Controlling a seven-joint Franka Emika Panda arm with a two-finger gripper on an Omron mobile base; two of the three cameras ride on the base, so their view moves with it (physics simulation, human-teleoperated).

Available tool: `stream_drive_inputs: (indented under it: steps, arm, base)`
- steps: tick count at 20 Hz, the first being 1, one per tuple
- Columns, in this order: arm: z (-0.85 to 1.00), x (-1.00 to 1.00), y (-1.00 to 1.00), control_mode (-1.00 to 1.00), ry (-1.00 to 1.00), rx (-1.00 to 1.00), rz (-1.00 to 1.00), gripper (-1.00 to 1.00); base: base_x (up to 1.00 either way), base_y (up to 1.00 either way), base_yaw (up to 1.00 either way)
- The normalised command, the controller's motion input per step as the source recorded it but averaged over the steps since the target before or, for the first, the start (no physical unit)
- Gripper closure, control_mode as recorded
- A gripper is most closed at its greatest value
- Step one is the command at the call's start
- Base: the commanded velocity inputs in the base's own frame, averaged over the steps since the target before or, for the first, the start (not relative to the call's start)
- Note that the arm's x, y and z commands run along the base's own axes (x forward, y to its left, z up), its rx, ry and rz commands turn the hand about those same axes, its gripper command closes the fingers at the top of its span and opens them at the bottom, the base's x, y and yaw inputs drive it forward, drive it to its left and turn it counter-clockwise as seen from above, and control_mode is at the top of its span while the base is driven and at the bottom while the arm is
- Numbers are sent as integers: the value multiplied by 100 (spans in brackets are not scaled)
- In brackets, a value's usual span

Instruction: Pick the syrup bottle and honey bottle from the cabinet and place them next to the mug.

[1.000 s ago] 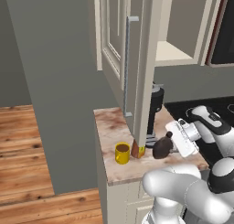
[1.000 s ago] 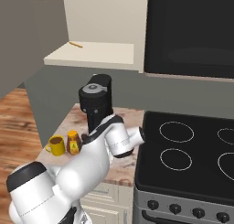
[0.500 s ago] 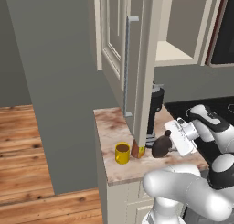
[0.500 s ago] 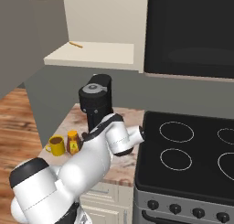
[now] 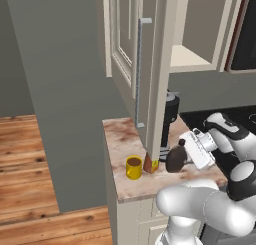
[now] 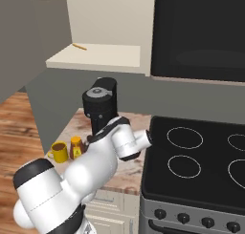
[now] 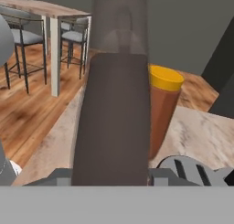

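Hand view — syrup bottle (image 7: 114, 122) clamped betw gripper (image 7: 137, 173) fingers.

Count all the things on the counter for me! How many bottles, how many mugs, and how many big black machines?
Bottles: 2, the honey bottle and the syrup bottle, which the hand is holding
Mugs: 1, the mug
Big black machines: 1, the black appliance
Total: 4

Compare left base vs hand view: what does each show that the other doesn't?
Left base alone: the mug on the counter, the open cabinet door.
Hand view alone: a dining table with chairs across the wood floor.
Both: the syrup bottle, held in the shut gripper, beside the honey bottle.
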Motion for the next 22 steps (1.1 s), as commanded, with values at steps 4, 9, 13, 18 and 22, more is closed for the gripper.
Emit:
stream_drive_inputs:
  steps: [4,9,13,18,22]
  arm:
    - [-1,0,0,-100,0,0,0,100]
    - [0,-2,0,-100,-1,0,0,100]
    - [0,0,0,-100,0,0,0,100]
    - [0,0,0,-100,0,0,0,-100]
    - [0,0,0,-100,0,0,0,-100]
  base:
    - [0,0,0]
    - [0,0,0]
    - [0,0,0]
    - [0,0,0]
    - [0,0,0]
